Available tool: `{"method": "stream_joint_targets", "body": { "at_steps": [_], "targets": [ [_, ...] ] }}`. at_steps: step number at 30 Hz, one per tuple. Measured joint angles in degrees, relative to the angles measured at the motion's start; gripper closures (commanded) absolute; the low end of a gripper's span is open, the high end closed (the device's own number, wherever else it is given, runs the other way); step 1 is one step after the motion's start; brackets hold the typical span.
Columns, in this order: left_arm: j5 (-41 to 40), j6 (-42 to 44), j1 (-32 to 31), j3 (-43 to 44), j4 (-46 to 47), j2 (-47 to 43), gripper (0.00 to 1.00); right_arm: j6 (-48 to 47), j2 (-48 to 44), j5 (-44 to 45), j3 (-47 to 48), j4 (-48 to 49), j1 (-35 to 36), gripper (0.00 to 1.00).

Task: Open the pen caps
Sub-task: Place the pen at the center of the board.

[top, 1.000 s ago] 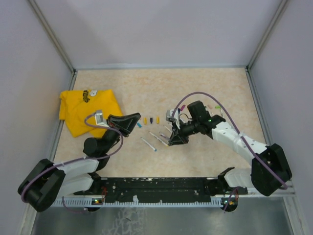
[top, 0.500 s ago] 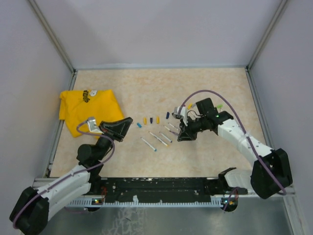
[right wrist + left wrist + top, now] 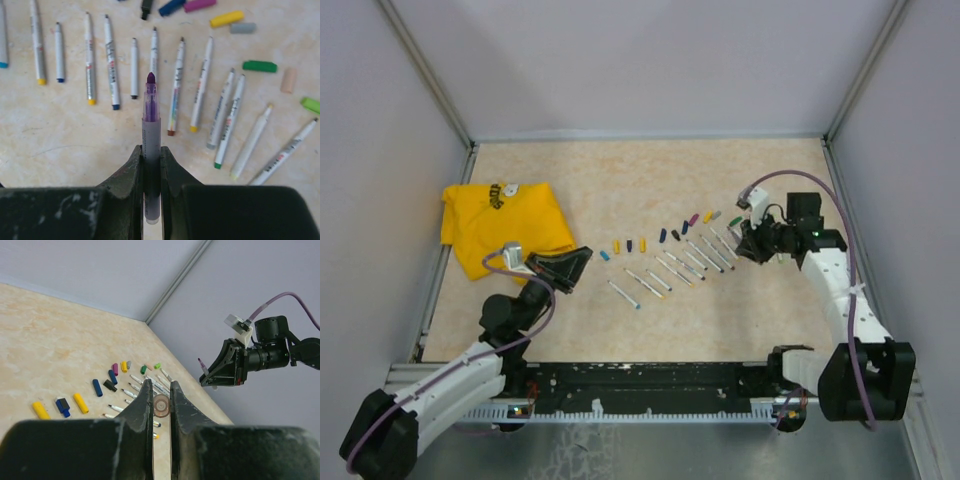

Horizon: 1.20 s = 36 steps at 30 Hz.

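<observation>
Left arm [image 3: 470, 365] low, elbow bent, forearm angled right; left gripper [image 3: 570, 268] aloft, jaws pinching small round cap [image 3: 161, 405]. Right arm [image 3: 840, 290] stretched forward, wrist turned left; right gripper [image 3: 151, 152] aloft, jaws clamped on pen [image 3: 151, 120], tip protruding.

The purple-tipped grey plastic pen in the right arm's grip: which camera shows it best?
The right wrist view: the uncapped purple-tipped grey plastic pen fills the middle, clamped between the right jaws. The left wrist view shows only its small tip far off; in the top external view it is too small to make out.
</observation>
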Motion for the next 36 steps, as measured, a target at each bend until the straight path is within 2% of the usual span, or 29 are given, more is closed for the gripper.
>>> {"method": "stream_joint_targets", "body": {
  "at_steps": [4, 8, 24, 36],
  "targets": [
    [0.1, -0.3, 0.0, -0.1, 0.0, 0.8, 1.00, 1.0, 0.5, 1.8, 0.0, 0.6, -6.6, 1.00],
    [0.5, -0.8, 0.0, -0.3, 0.2, 1.8, 1.00, 1.7, 2.1, 3.0, 0.0, 0.7, -9.7, 1.00],
    [1.6, -1.7, 0.0, -1.1, 2.1, 3.4, 1.00, 3.6, 6.1, 9.2, 0.0, 1.5, -15.2, 1.00],
    [1.6, -2.2, 0.0, -1.1, 2.4, 3.5, 1.00, 8.5, 10.4, 20.0, 0.0, 6.1, -18.9, 1.00]
  ]
}}
